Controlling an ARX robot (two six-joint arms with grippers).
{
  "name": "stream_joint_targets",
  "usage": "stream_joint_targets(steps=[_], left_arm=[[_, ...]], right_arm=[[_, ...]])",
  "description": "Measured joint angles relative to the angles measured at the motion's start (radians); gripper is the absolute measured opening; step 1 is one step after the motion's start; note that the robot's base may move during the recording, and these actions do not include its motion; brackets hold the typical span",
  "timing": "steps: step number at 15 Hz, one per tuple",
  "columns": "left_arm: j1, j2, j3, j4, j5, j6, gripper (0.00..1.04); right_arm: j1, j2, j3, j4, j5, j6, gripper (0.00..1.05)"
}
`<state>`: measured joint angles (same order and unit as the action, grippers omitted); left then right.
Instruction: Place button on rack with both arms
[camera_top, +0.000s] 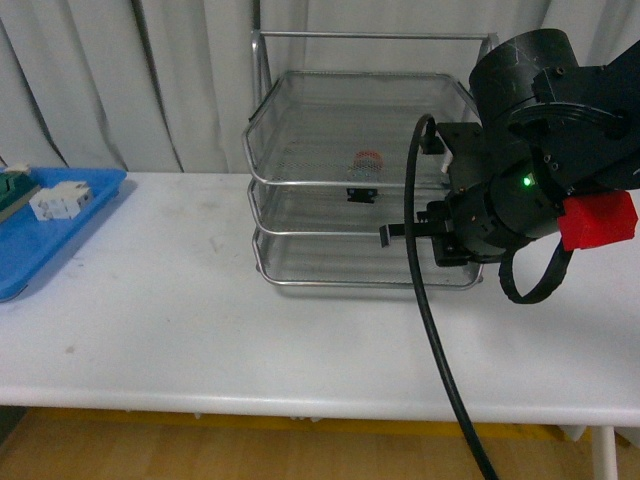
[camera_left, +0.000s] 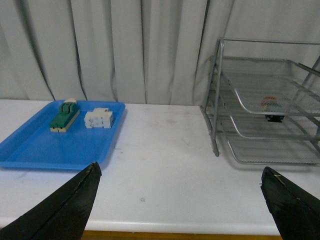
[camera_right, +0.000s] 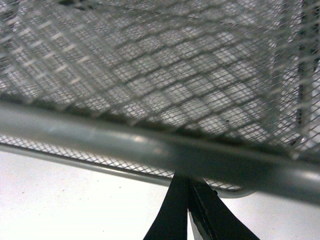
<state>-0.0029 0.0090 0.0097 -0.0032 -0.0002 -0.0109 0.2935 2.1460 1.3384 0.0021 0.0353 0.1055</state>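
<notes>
I work at a white table whose near edge runs across in front of me, with wood floor below and pale curtains behind. The near and middle tabletop lies open. My left gripper is spread wide above the bare table. My right gripper has its fingertips pressed together under the front rail of the rack, at its right side. At far left sits a blue tray holding a green-and-beige block and a white block. The button sits in the rack's middle tier.
</notes>
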Motion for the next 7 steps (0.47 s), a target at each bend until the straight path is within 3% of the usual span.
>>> stream_joint_targets(steps=[7], left_arm=[[0.0,0.0,0.0,0.0,0.0,0.0,0.98]], right_arm=[[-0.001,-0.33,-0.349,0.146,-0.173,0.078,0.02]])
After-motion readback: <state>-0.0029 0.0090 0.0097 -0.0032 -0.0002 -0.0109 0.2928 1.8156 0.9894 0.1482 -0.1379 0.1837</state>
